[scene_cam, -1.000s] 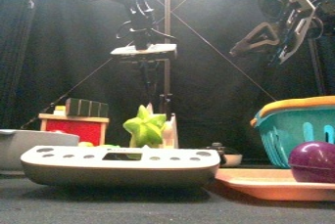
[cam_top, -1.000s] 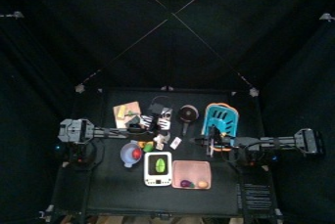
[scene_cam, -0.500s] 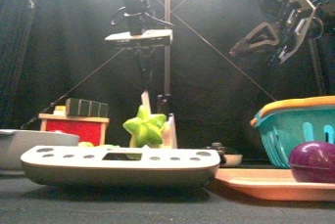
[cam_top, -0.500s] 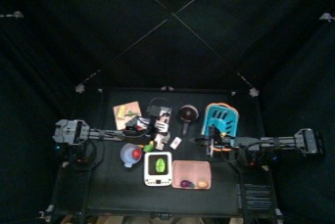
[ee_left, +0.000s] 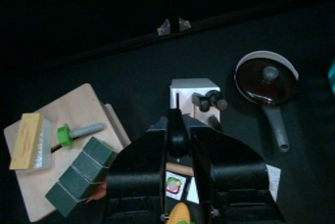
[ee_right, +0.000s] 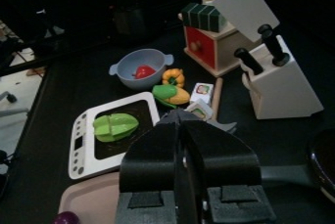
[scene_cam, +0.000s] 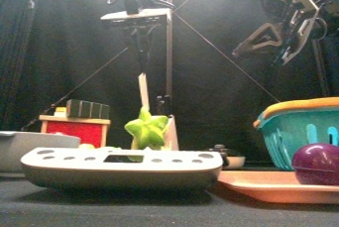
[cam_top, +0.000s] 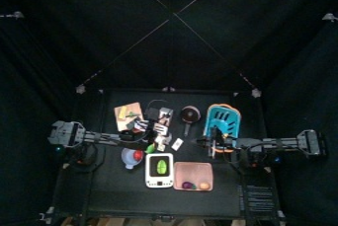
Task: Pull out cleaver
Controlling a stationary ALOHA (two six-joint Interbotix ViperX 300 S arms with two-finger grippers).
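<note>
Nearest the front camera sit a white scale (scene_cam: 126,168) with a green star-shaped toy (scene_cam: 147,130). Behind them the cleaver (scene_cam: 141,92) hangs blade down, long axis upright, its handle pinched in the left fingers (scene_cam: 138,15) high above the desk (cam_top: 161,195). It appears clear of the knife block (ee_left: 194,103), which sits lower and to the right, so the pull seems nearly done; straight up is the line. Farther right, the right fingers (ee_right: 193,128) hover pressed together, idle.
</note>
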